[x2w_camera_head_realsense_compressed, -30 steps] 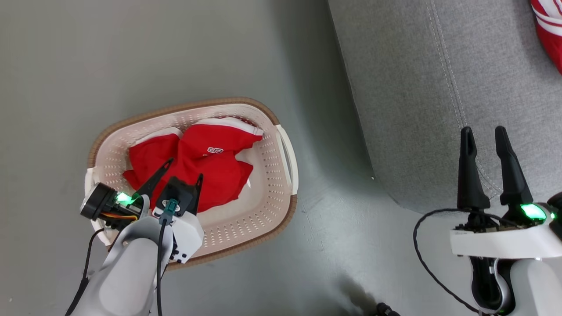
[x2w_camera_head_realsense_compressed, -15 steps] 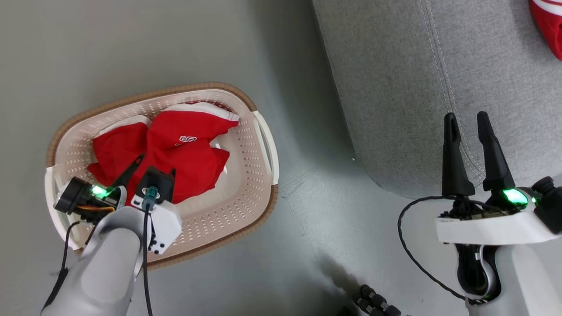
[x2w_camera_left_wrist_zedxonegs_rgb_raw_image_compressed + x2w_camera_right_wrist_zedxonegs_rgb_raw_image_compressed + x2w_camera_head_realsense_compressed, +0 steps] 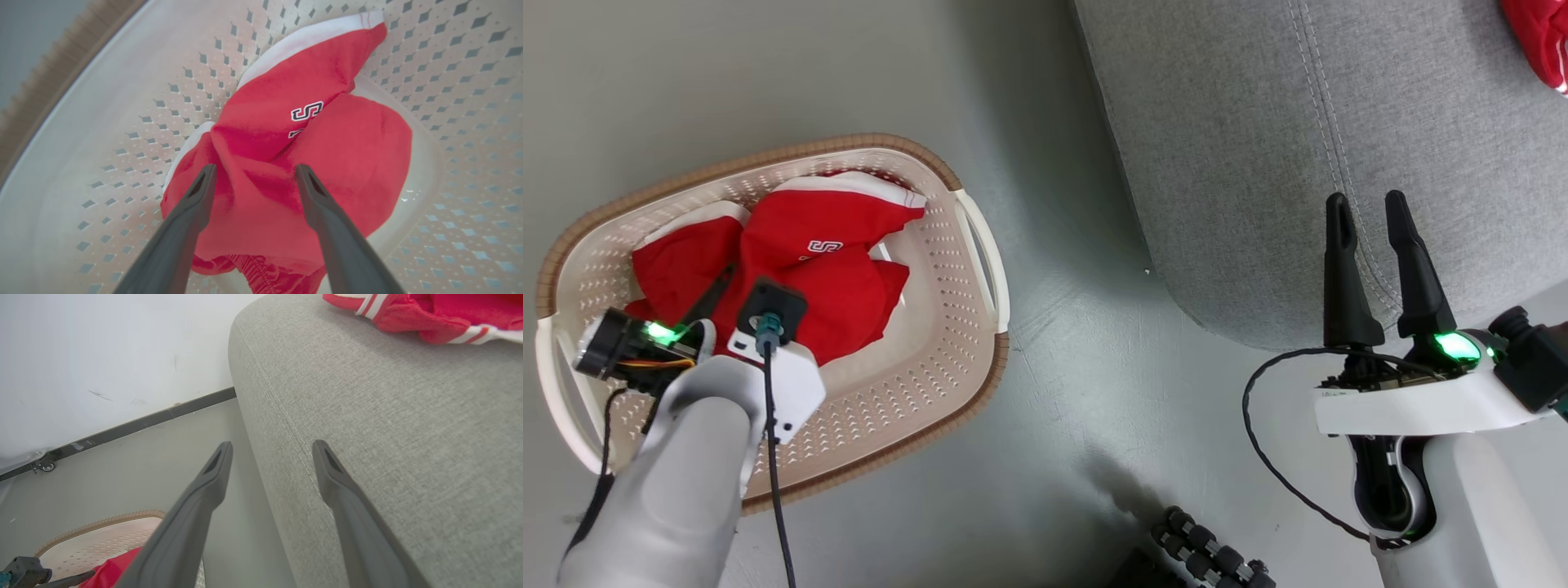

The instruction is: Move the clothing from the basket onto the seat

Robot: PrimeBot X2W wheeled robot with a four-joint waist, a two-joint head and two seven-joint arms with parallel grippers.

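Note:
A red garment with dark lettering [image 3: 825, 261] lies crumpled in the cream basket [image 3: 931, 384] on the floor. My left gripper [image 3: 737, 284] reaches down into the basket. It is open, and its fingertips are still above the garment [image 3: 286, 163] on either side of a raised fold. The basket's perforated wall [image 3: 122, 122] curves around it. My right gripper [image 3: 1365, 200] hangs open and empty at the grey sofa's [image 3: 1258, 122] rounded front edge. A second red garment with white stripes [image 3: 429, 314] lies on the sofa [image 3: 408, 437], at the top right corner [image 3: 1539, 41] in the head view.
Grey floor [image 3: 1054, 367] separates basket and sofa. A black ribbed object [image 3: 1209, 551] pokes in at the bottom edge. A white wall with a dark skirting [image 3: 122, 424] stands behind, with a small caster [image 3: 47, 466] at its foot.
The head camera has moved, so the whole picture slides left. My left gripper has sunk further into the basket towards the red garment. The right gripper keeps its open pose.

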